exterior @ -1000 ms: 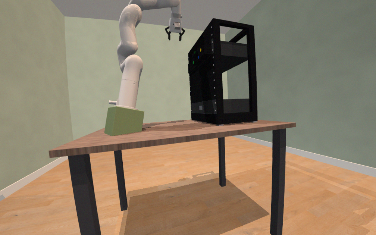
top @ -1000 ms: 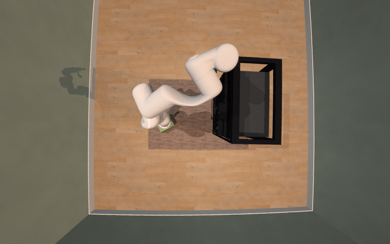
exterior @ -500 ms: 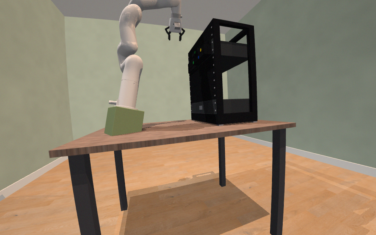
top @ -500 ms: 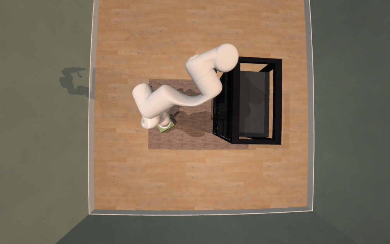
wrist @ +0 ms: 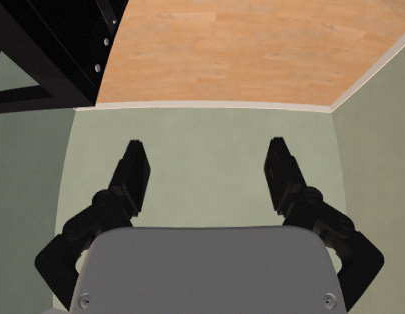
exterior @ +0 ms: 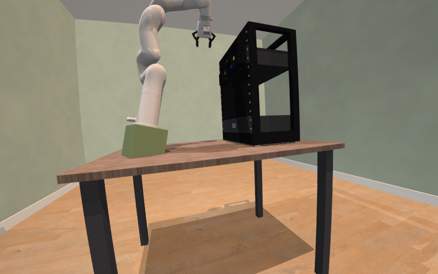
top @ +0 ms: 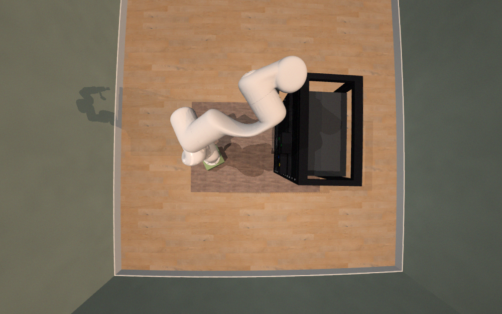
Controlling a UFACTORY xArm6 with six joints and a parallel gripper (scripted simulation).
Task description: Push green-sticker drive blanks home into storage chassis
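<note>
The gripper point(exterior: 203, 43) hangs wide open w/ nothing in it near the top middle of the outside view, and the green stickers point(exterior: 227, 61) sit lower and to its right on the rack point(exterior: 292, 81) front, so it must drop down.

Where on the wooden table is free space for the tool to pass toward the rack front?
Free: the table strip between the green base block and the black rack. The open tool hangs above it. Crowded: the sticker area.
</note>
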